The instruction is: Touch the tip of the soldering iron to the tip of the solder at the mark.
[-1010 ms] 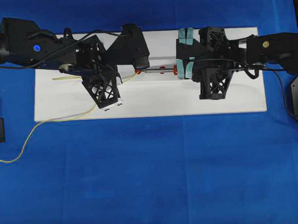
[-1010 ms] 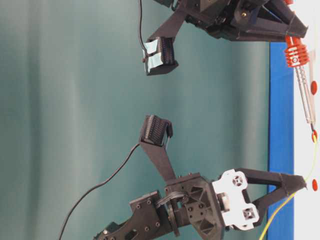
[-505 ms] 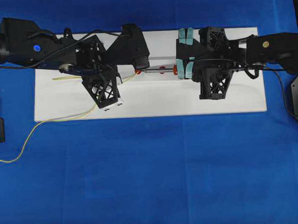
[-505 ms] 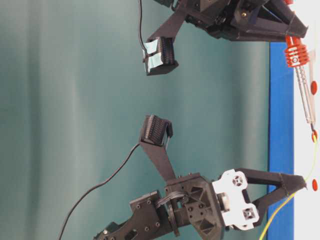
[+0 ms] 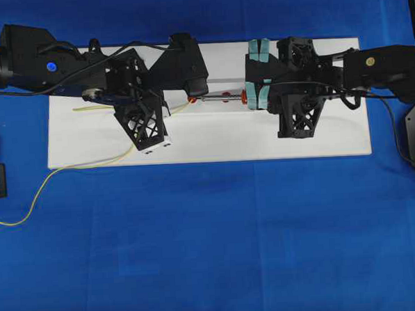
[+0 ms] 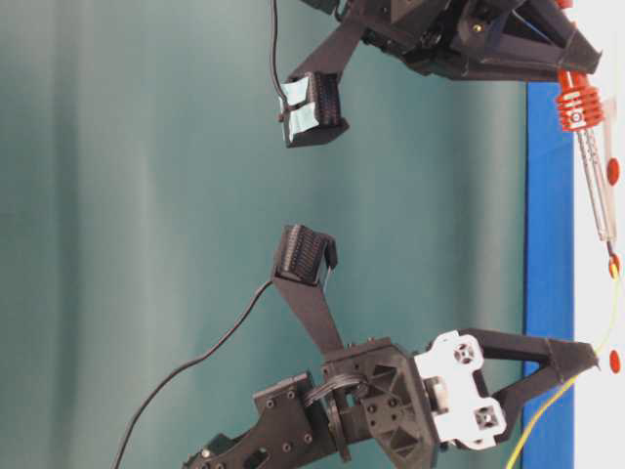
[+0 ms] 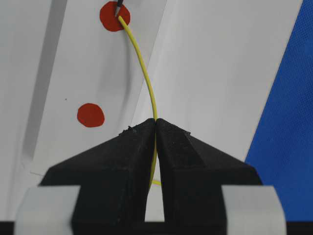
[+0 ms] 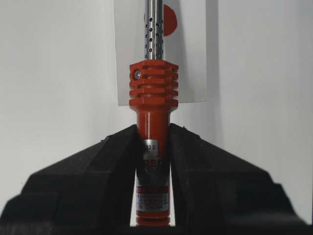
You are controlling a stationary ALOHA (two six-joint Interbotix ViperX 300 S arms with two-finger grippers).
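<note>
In the left wrist view my left gripper [image 7: 156, 120] is shut on the solder [image 7: 146, 78], a thin yellow wire that curves up to a red mark [image 7: 113, 16]. The dark tip of the soldering iron [image 7: 118, 7] meets the wire's end on that mark. My right gripper [image 8: 153, 128] is shut on the red-orange handle of the soldering iron [image 8: 153, 93], and its perforated silver shaft points away from the camera. From overhead, the soldering iron [image 5: 218, 97] lies level between the two grippers, tip at the red mark [image 5: 192, 100].
A white board [image 5: 213, 138] lies on blue cloth [image 5: 212, 253]. The solder's loose tail [image 5: 62, 170] trails off the board's front left corner. Another red dot [image 7: 91, 115] sits near the left fingers. A black cable [image 5: 394, 128] runs along the right arm.
</note>
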